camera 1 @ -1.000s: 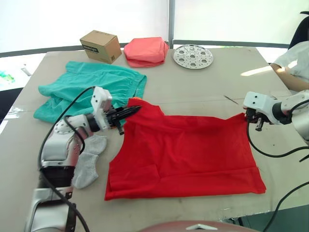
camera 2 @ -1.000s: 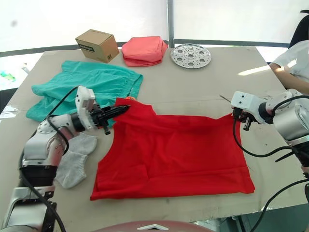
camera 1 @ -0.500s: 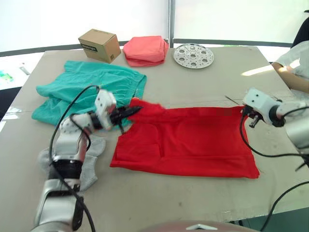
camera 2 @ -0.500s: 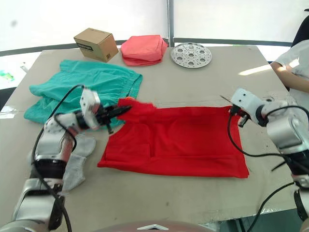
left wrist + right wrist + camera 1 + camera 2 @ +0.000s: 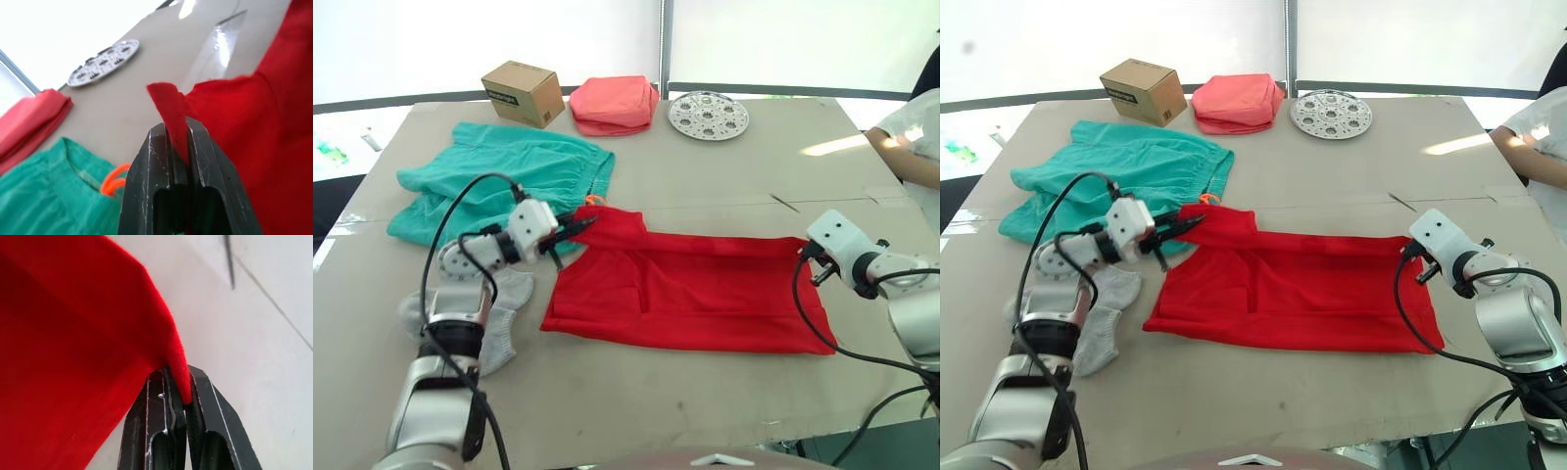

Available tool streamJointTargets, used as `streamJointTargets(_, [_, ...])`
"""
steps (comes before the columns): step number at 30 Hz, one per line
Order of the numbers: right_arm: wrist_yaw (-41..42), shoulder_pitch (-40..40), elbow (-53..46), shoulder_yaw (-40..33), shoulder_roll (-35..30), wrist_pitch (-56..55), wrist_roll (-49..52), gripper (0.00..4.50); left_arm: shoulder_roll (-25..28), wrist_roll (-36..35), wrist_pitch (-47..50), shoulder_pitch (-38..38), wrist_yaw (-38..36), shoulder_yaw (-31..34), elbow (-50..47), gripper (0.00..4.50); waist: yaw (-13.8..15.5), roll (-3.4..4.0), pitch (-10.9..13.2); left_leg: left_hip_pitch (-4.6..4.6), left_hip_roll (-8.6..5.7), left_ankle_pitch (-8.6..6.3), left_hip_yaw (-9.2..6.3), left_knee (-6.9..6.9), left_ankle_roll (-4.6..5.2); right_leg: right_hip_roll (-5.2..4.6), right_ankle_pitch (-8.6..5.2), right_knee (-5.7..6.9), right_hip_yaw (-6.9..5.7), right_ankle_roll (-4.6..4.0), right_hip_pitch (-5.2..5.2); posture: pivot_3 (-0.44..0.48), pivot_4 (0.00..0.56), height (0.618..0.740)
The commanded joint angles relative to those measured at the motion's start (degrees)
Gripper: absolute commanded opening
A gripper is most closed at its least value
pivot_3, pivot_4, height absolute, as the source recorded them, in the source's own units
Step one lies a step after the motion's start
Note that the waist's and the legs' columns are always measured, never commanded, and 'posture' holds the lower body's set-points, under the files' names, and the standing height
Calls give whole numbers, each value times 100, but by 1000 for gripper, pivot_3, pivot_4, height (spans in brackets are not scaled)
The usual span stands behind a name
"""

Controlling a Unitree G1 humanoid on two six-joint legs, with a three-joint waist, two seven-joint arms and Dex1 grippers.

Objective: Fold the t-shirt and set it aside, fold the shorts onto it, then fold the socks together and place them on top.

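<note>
**Both grippers pinch the t-shirt's far edge**

The t-shirt (image 5: pixel 690 289) lies folded mid-table, near the shorts (image 5: pixel 504 176) — socks (image 5: pixel 480 318) left of it. The left gripper (image 5: pixel 177 134) clamps its far-left corner; the right gripper (image 5: pixel 178 382) clamps the far-right one.

Both robot arms are made of shiny silver-grey metal parts with black joints, and each ends in a white boxy block — the left pincer (image 5: pixel 579 223) has two thin black fingers (image 5: pixel 146 176) poking out of its block. The right pincer (image 5: pixel 1410 257) sits under its white block too, and its black fingers (image 5: pixel 215 431) are flat with slanted tips. Long black cables loop out from each wrist and curl back along the arms, and the left arm has a round silver ring part near its middle.
</note>
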Motion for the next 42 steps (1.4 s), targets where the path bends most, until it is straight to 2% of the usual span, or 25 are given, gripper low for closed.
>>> streamJointTargets(1, [-206,-430,350,-128,-117,-389,-16,63,-206,123,-704,-829,151,-103,439,0,0,-2,-1,0,0,0,0,1,0,1,0,-2,1,0,1,0,150,740])
streamJointTargets(4, [-258,-329,355,-159,-152,-521,26,63,-247,27,-1145,-839,-136,-182,550,0,-11,-6,-8,4,-3,-1,5,3,1,-2,0,-5,4,2,6,0,150,740])
streamJointTargets(11, [-342,546,-248,-417,-131,-569,198,63,65,-429,-1468,-27,-1203,-230,374,0,-54,-4,-5,6,8,14,8,-25,-24,9,-3,-6,5,5,-6,0,150,740])
streamJointTargets(13, [-408,767,-374,-474,-101,-529,220,63,138,-327,-1621,53,-1169,-191,559,0,-37,-4,-5,6,9,-2,7,-20,2,6,-5,-6,5,3,-5,0,150,740])
streamJointTargets(21, [-703,1555,-694,-753,-47,-350,231,63,242,-222,-2043,-69,-1154,-210,1058,0,-4,-9,-9,7,4,-2,-3,4,4,-14,-14,2,6,-16,2,0,150,740])
streamJointTargets(25, [-692,1667,-722,-761,34,-326,386,63,290,-435,-1988,-47,-1624,-248,1131,0,-15,-8,-9,8,5,-2,5,-2,4,-3,-12,2,2,-13,1,0,150,740])
streamJointTargets(26, [-732,1677,-721,-796,88,-348,424,0,285,-494,-1940,-39,-1708,-232,1111,813,-18,-8,-9,9,6,-2,6,-4,4,-3,-13,2,2,-13,0,0,150,740])
streamJointTargets(27, [-749,1694,-732,-833,135,-353,479,0,281,-524,-1883,-31,-1752,-213,1094,1063,-19,-9,-9,9,6,-2,6,-4,4,-2,-13,2,3,-13,1,0,150,740])
streamJointTargets(28, [-665,1783,-807,-865,127,-301,578,670,284,-568,-1737,-11,-1748,-172,1053,1641,-17,-9,-9,9,6,-2,5,-4,4,-2,-14,1,3,-15,1,0,150,740])
streamJointTargets(29, [-578,1886,-919,-918,120,-209,682,1025,300,-641,-1473,23,-1742,-126,992,2137,-14,-9,-9,9,6,-2,4,-3,4,-4,-14,1,3,-15,1,0,150,740])
streamJointTargets(30, [-397,2023,-1156,-1116,168,-180,927,1250,377,-804,-894,106,-1758,-63,815,2365,-6,-11,-10,9,6,-2,2,-3,4,-5,-14,1,4,-15,1,0,150,740])
streamJointTargets(31, [-236,2122,-1389,-1355,239,-124,1189,1884,460,-981,-283,194,-1751,4,605,3010,-9,-11,-10,8,6,-2,0,-3,4,-4,-14,1,4,-14,2,0,150,740])
streamJointTargets(35, [308,2262,-2175,-2250,495,324,2267,1884,715,-1626,1846,417,-1523,211,-301,3010,-19,-11,-10,8,13,-3,-24,-4,5,-3,-5,2,5,4,1,0,150,740])
streamJointTargets(38, [543,2133,-2417,-2593,616,661,2982,1057,814,-2200,3590,466,-1228,305,-1142,2191,-10,-19,-14,10,19,-2,-33,-1,4,-4,-8,3,6,2,5,0,150,740])
streamJointTargets(40, [339,1796,-2321,-2338,735,731,3121,140,826,-2384,4638,465,-934,164,-1729,1323,-16,-22,-16,11,19,-2,-37,1,4,-7,-15,4,6,-10,8,0,150,740])
streamJointTargets(42, [-59,1328,-2018,-1767,859,656,2951,0,732,-2496,5526,343,-501,61,-2121,278,-23,-23,-16,15,15,-2,-36,2,4,-7,-17,4,10,-11,9,0,150,740])
